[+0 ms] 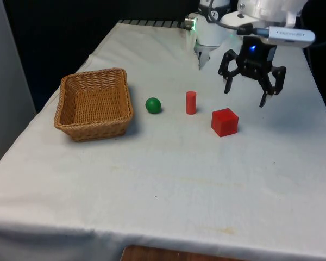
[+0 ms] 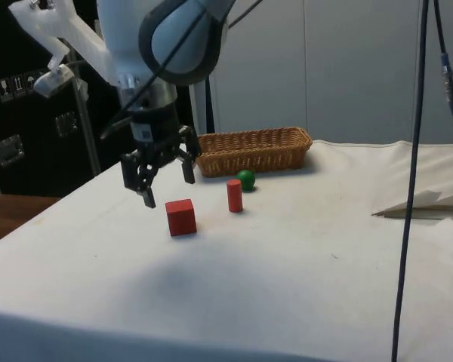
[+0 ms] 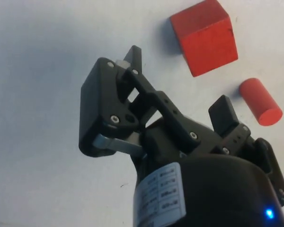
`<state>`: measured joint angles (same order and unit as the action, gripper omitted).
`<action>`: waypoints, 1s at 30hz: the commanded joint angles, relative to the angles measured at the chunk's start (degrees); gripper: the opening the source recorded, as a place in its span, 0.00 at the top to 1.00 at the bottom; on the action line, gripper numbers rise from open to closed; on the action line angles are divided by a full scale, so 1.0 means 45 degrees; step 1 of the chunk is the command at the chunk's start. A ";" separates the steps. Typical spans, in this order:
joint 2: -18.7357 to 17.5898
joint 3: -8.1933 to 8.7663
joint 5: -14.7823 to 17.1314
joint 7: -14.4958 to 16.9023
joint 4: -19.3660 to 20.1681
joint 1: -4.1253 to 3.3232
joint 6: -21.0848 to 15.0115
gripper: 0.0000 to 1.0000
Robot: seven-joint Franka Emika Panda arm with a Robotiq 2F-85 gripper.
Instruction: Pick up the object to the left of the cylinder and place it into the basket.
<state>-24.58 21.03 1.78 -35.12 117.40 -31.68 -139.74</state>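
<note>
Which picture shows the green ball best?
The front view: the ball lies in the open between the basket and the cylinder, nothing covering it. In the side view the ball sits farther off, right behind the cylinder, partly hidden by it.

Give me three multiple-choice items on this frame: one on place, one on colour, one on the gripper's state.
1. In the front view, what lies between the basket and the cylinder?
A. green ball
B. red cube
C. nothing

2. What colour is the cylinder?
A. green
B. red
C. blue

3. The gripper is:
A. shut on the cube
B. inside the basket
C. open, holding nothing

Key: 1 A, the green ball sits there; 2 B, it matches the red cube; 3 C, fingers are spread above the cloth.
</note>
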 commanded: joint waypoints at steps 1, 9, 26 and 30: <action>-0.0051 0.0089 -0.0115 -0.0153 0.0038 -0.0064 -0.0191 0.00; -0.0395 0.0191 -0.0382 -0.0789 0.0025 -0.0064 -0.0433 0.00; -0.1082 0.0395 -0.1210 -0.2419 -0.0051 -0.0064 -0.0713 0.00; -0.1184 0.0331 -0.1286 -0.2636 -0.0051 0.0013 -0.0713 0.00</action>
<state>-29.91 22.52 -4.01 -46.98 117.17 -31.63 -142.95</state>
